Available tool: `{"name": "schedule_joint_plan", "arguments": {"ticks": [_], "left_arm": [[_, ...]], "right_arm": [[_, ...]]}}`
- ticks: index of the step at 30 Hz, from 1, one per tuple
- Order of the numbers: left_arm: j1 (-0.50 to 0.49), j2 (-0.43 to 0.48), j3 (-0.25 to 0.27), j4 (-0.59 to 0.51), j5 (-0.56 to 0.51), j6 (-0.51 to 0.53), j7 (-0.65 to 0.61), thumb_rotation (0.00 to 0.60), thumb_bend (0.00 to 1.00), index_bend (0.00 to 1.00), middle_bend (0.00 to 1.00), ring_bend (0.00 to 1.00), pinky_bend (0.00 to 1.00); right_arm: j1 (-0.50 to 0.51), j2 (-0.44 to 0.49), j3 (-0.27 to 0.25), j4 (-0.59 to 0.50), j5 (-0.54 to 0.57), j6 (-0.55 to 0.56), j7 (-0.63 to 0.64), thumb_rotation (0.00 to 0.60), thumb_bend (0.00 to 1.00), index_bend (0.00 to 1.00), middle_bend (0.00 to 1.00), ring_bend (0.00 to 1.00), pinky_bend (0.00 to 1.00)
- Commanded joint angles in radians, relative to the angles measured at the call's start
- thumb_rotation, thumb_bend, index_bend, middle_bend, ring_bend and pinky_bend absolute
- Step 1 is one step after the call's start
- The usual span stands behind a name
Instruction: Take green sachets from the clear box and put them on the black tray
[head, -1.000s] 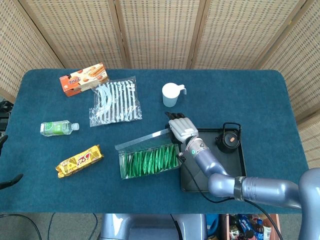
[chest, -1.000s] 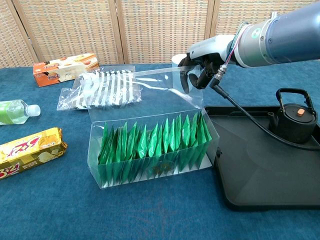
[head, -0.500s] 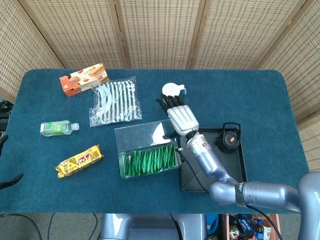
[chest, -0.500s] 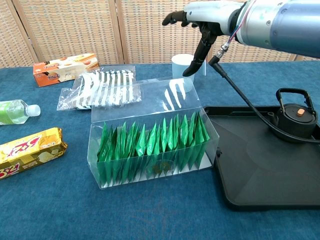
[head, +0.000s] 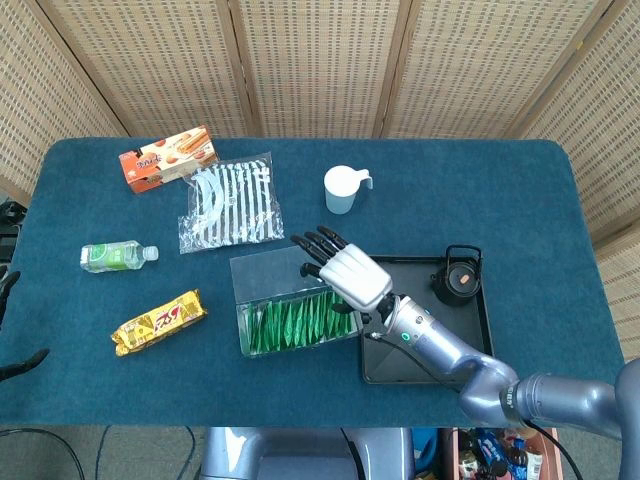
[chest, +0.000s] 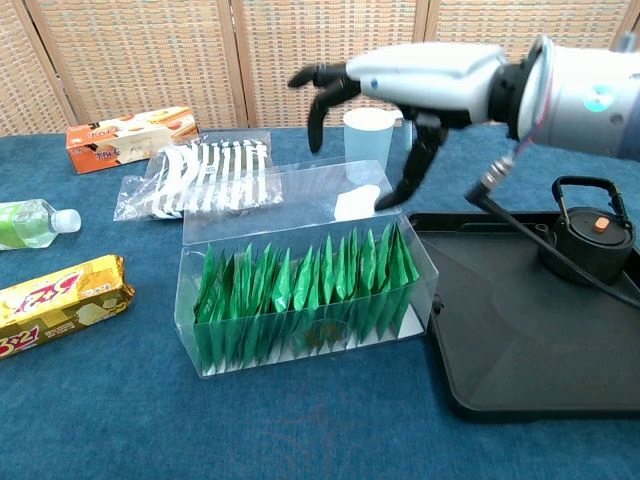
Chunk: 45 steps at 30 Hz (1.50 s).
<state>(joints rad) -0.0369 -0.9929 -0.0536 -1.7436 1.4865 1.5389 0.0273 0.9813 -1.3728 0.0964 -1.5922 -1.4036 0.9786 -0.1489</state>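
1. My right robot hand (chest: 400, 80) hovers palm down above the clear box (chest: 300, 295), fingers spread and curled a little, holding nothing.
2. My left robot hand shows only in part, at the left edge of the head view.
3. The green sachets (chest: 300, 290) stand upright in a tight row inside the box, lid folded back behind them.
4. The black tray (chest: 520, 350) sits just right of the box, with a small black kettle (chest: 585, 235) at its far corner.
5. Farther off on the tabletop (head: 500, 190) lie a white cup (head: 342, 189), a striped clear bag (head: 230, 203), an orange snack box (head: 168, 157), a green bottle (head: 115, 256) and a yellow snack bar (head: 158, 322).
6. My arm hides part of the tray in the head view.
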Motion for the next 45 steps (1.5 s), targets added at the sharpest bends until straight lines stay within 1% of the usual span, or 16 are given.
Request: {"name": "schedule_joint_plan", "arguments": {"ticks": [1, 10, 19, 25, 34, 39, 45], "left_arm": [[0.000, 0.000, 0.000, 0.000, 0.000, 0.000, 0.000, 0.600, 0.10, 0.00, 0.00, 0.00, 0.00], [-0.002, 0.000, 0.000, 0.002, -0.001, -0.003, -0.003, 0.600, 0.10, 0.00, 0.00, 0.00, 0.00], [-0.003, -0.001, 0.003, 0.000, 0.001, -0.007, 0.002, 0.600, 0.10, 0.00, 0.00, 0.00, 0.00], [-0.003, -0.001, 0.003, -0.001, 0.000, -0.006, 0.002, 0.600, 0.10, 0.00, 0.00, 0.00, 0.00], [-0.004, -0.001, 0.003, 0.001, -0.002, -0.009, 0.000, 0.600, 0.10, 0.00, 0.00, 0.00, 0.00], [-0.005, -0.001, 0.003, 0.001, -0.002, -0.009, 0.001, 0.600, 0.10, 0.00, 0.00, 0.00, 0.00], [-0.004, -0.001, 0.003, 0.001, -0.002, -0.009, 0.001, 0.600, 0.10, 0.00, 0.00, 0.00, 0.00]], "right_arm": [[-0.010, -0.009, -0.035, 0.044, -0.053, -0.025, 0.005, 0.600, 0.17, 0.38, 0.07, 0.00, 0.00], [-0.009, -0.023, -0.051, 0.052, -0.076, -0.070, -0.059, 0.600, 0.19, 0.40, 0.07, 0.00, 0.00], [-0.020, -0.061, -0.034, 0.057, -0.065, -0.082, -0.068, 0.600, 0.20, 0.40, 0.07, 0.00, 0.00], [-0.021, -0.085, -0.027, 0.071, -0.055, -0.098, -0.086, 0.600, 0.23, 0.42, 0.07, 0.00, 0.00], [-0.030, -0.096, -0.028, 0.089, -0.055, -0.105, -0.116, 0.600, 0.32, 0.46, 0.07, 0.00, 0.00], [-0.033, -0.098, -0.029, 0.091, -0.056, -0.111, -0.121, 0.600, 0.42, 0.51, 0.07, 0.00, 0.00], [-0.035, -0.108, -0.028, 0.095, -0.058, -0.119, -0.124, 0.600, 0.47, 0.51, 0.07, 0.00, 0.00]]}}
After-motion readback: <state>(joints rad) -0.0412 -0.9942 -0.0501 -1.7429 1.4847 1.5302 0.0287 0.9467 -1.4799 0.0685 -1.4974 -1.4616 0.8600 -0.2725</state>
